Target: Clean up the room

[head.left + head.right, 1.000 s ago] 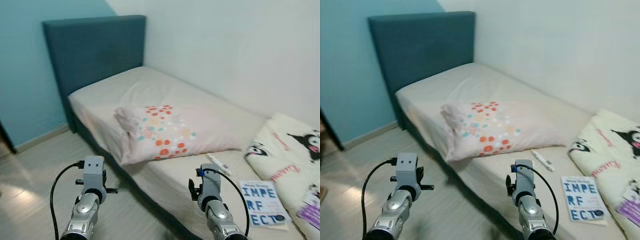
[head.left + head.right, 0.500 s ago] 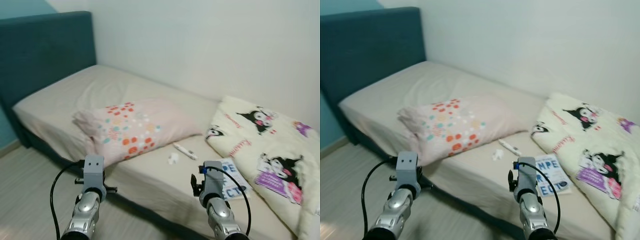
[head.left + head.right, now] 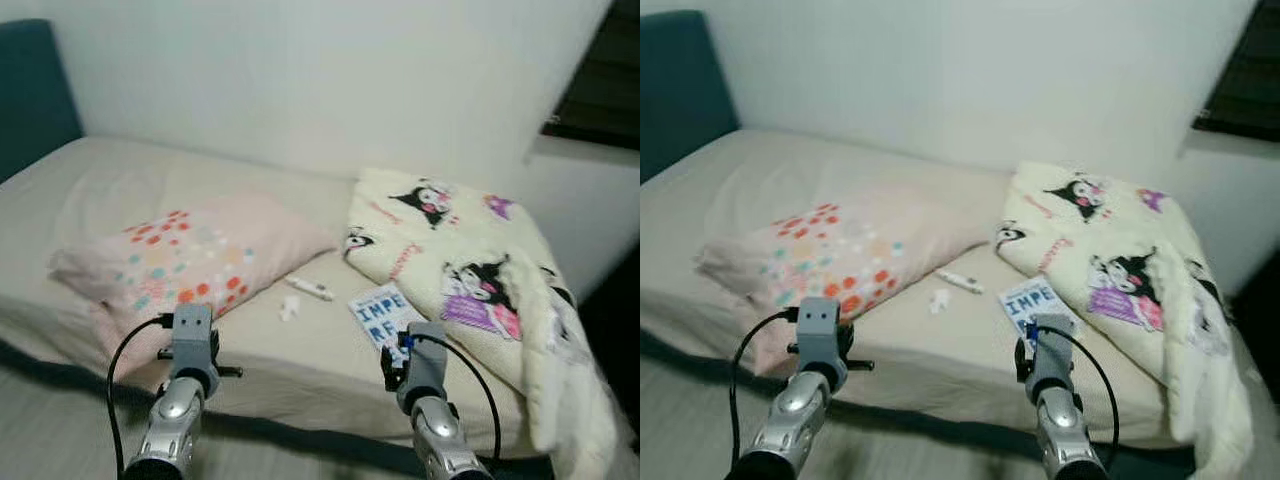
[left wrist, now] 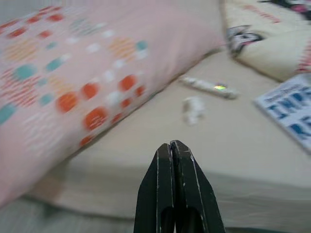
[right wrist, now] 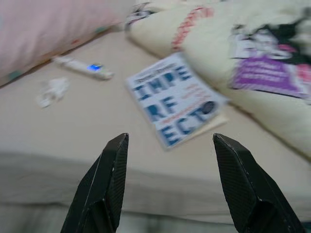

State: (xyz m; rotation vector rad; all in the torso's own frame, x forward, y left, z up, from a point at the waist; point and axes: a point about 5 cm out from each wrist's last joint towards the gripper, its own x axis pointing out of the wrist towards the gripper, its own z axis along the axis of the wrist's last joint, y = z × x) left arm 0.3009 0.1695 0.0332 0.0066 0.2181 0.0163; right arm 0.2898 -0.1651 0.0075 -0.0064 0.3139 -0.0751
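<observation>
While scanning the beige bed (image 3: 90,190), right gripper (image 5: 170,187) is hovering released near blue-lettered white book (image 5: 175,99); left gripper (image 4: 174,153) is staying clenched, empty. Next: reach book.

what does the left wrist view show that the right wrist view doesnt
Left wrist view: the pink dotted pillow fills much of the frame, and the left gripper has its fingers pressed together.

Right wrist view: the whole cover of the blue-lettered book, the purple cartoon print on the cream blanket, and the right gripper with fingers spread wide.

Both: the beige mattress, the white pen-like stick, the small crumpled white scrap, and part of the blanket and book.
</observation>
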